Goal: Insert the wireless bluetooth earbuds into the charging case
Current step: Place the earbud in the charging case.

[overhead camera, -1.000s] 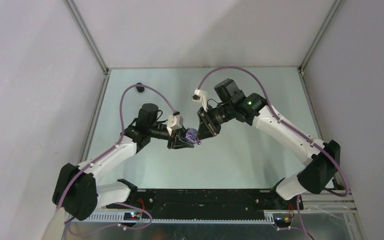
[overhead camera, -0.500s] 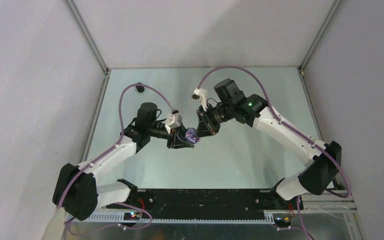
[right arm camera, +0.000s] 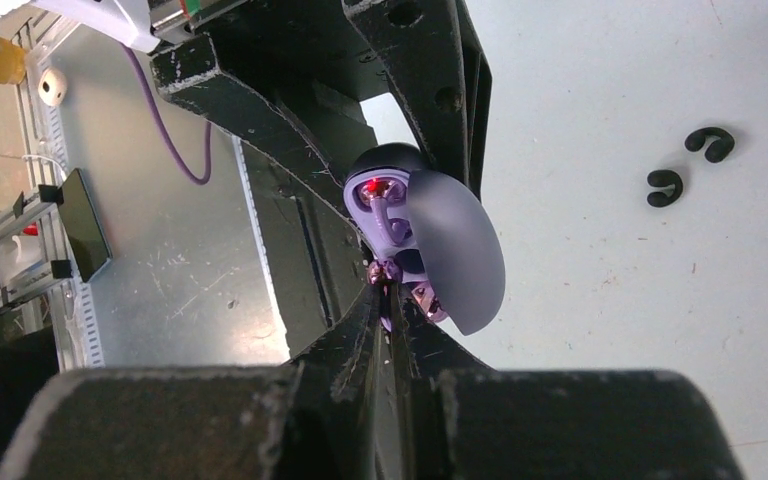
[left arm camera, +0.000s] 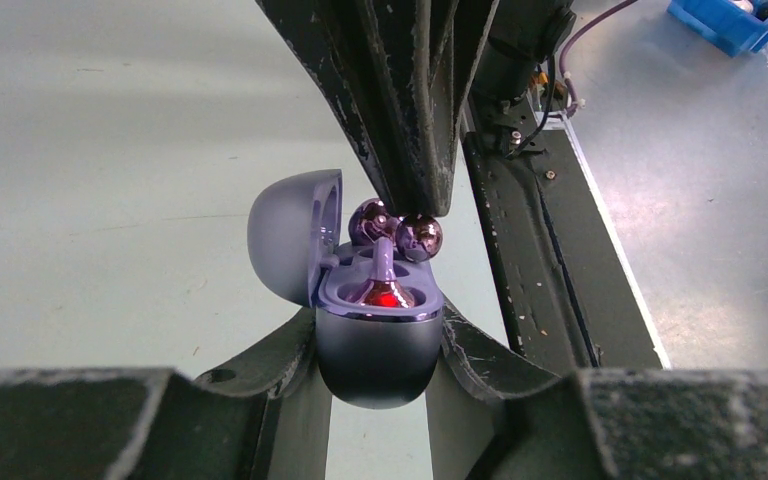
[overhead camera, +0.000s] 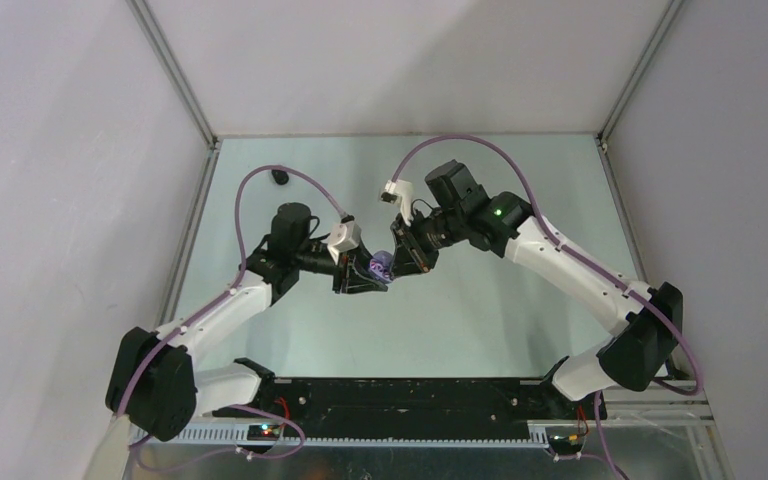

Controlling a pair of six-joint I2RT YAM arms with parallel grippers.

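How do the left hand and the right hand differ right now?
The left hand clamps the charging case by its body, fingers spread around it; the right hand pinches a purple earbud, fingers nearly together. The left hand is at the case's closed bottom; the right hand is at its open top. Both are shut on something.

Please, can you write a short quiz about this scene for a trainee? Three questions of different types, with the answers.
1. Which gripper holds the case? A) left B) right C) neither
2. True or false: the lid is shut.
3. Fill in: the right gripper pinches a purple ____ at the case.

Key:
1. A, the left gripper.
2. False, the lid stands open.
3. earbud
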